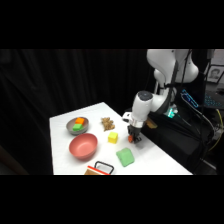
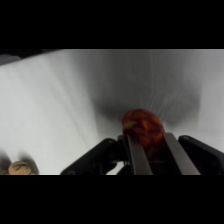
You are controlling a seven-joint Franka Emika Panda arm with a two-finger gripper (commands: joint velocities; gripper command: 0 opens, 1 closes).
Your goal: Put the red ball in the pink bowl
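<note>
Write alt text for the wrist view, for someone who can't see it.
A small round red-orange ball sits between the two grey metal fingers of the robot's black gripper, just above a bare white table. A small tan object shows at the lower left corner.

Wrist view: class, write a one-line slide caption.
Gripper fingers either side of the red ball on the white table.
</note>
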